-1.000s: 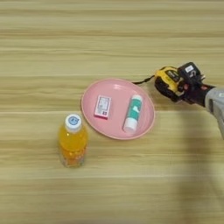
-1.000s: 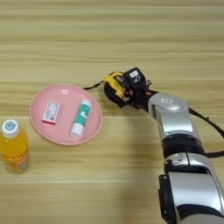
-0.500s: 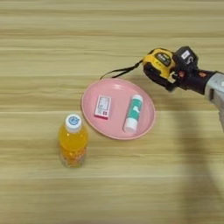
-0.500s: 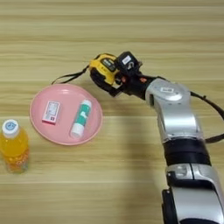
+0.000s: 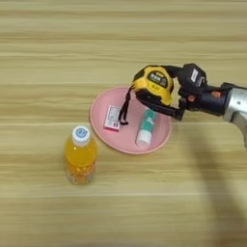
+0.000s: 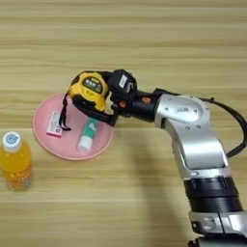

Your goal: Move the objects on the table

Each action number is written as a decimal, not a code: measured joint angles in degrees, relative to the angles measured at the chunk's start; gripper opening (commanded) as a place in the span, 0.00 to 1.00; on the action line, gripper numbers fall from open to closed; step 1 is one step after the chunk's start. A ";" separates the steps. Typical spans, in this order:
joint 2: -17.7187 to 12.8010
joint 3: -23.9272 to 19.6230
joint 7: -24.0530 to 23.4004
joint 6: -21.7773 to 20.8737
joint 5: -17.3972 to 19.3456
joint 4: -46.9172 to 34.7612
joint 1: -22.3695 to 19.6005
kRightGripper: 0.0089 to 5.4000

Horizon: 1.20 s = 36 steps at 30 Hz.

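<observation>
Your gripper (image 5: 161,94) was clamped on the tape measure (image 5: 153,85), carried clear above the pink plate (image 5: 103,129) so its strap (image 5: 125,108) dangled free. The white tube (image 5: 146,127) and a small card (image 5: 113,118) lay on the plate; the orange-drink bottle (image 5: 80,155) stood on the surface (image 5: 58,53) just beside it.

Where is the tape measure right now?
The tape measure is held in the right gripper, over the pink plate's far right rim, above the white tube; its strap dangles toward the small box.
</observation>
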 measured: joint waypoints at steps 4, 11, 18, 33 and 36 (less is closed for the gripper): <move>-0.35 1.32 1.52 -0.10 -0.05 -0.28 0.93 0.76; -0.57 2.80 3.70 -0.37 -0.37 1.87 1.72 0.76; -0.77 3.81 6.90 -0.37 -0.12 2.07 1.86 0.76; -2.02 5.95 14.04 -1.52 0.75 -0.02 4.21 0.76; -2.39 6.45 14.78 -1.76 0.74 -1.39 4.84 0.76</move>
